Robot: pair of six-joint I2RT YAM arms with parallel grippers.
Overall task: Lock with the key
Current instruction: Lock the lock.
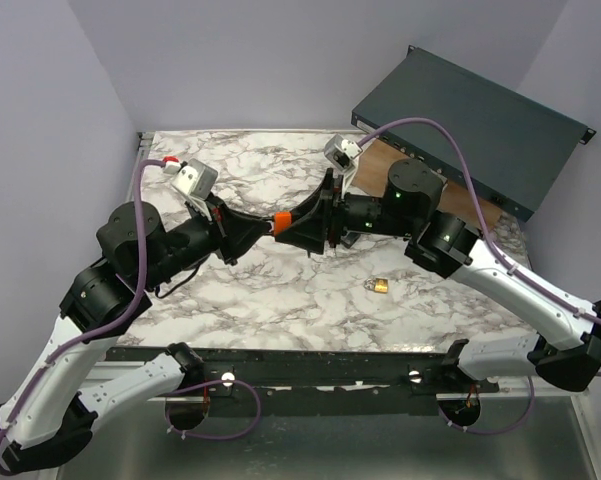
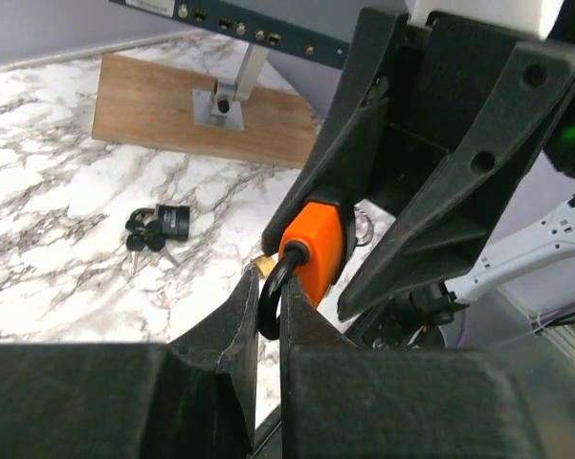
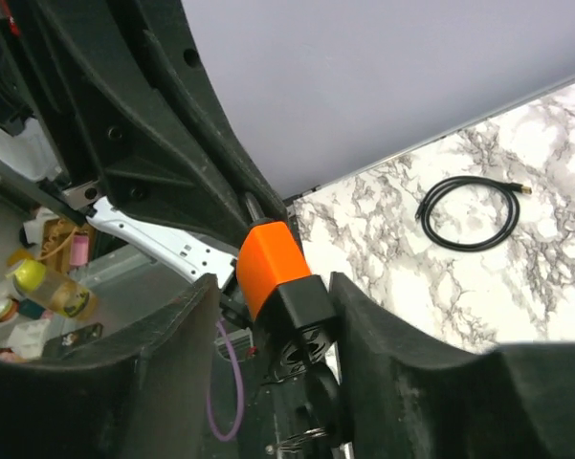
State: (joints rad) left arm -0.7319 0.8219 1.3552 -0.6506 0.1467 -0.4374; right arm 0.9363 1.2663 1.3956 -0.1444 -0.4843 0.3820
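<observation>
Orange padlock [image 2: 316, 247] is hanging in mid-air above the marble table [image 1: 280, 300], with both claws meeting at it. The left gripper [image 2: 269, 298] is clenching its dark shackle [image 2: 281, 264] and the right gripper [image 3: 279, 292] is opening around the orange body at the opposite end. A small brass padlock [image 1: 378, 286] is sitting on the table below it, toward the right arm's side. A black padlock [image 2: 172, 221] is lying farther off.
</observation>
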